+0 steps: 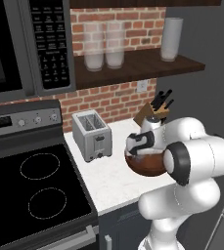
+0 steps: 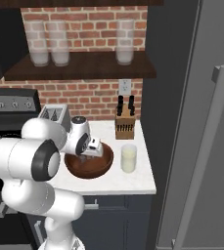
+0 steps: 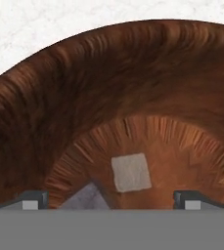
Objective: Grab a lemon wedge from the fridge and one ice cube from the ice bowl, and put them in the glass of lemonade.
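The ice bowl point(image 2: 91, 172), wide and reddish-brown, sits on the white counter by the glass of lemonade point(image 2: 128, 157). My gripper point(image 2: 87, 157) points down into the bowl point(image 1: 145, 169). In the hand view the bowl's wall point(image 3: 108, 73) curves around a pale square ice cube point(image 3: 130, 172) on its floor, and a second greyish cube point(image 3: 86, 197) lies lower left. My gripper point(image 3: 111, 200) is open, its fingertips point(image 3: 33, 199) wide apart just above the cubes, touching neither. The fridge point(image 2: 206, 97) stands shut at the right. The lemon wedge is out of view.
A knife block point(image 2: 124, 124) stands behind the glass against the brick wall. A toaster point(image 1: 91, 134) sits left of the bowl, beside the black stove point(image 1: 35, 185). Frosted glasses point(image 1: 103, 46) line the shelf above, and a microwave point(image 1: 25, 44) hangs over the stove.
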Controlling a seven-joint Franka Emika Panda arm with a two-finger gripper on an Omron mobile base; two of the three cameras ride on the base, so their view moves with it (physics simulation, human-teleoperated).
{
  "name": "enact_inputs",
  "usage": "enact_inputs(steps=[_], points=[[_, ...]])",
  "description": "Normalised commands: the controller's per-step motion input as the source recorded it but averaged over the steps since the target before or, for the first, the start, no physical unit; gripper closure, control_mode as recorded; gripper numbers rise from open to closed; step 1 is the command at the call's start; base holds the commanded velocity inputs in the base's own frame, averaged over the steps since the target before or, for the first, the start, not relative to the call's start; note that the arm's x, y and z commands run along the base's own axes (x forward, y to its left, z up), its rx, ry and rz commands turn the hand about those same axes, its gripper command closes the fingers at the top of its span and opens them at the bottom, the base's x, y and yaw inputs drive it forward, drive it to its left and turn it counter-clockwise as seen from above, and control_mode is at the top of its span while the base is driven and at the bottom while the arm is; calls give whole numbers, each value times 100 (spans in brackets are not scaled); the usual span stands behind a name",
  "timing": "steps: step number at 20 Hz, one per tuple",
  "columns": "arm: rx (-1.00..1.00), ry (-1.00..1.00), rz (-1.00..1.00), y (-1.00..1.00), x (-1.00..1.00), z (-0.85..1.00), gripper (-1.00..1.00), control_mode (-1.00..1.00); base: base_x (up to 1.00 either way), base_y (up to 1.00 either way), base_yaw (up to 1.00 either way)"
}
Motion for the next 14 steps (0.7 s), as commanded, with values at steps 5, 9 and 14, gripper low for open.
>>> enact_inputs(steps=[5,9,14], points=[[0,-2,0,-12,-23,0,-100,-100,0,0,0],[0,-5,0,0,-26,0,-100,-100,0,0,0],[0,0,0,0,0,-1,-100,-100,0,0,0]])
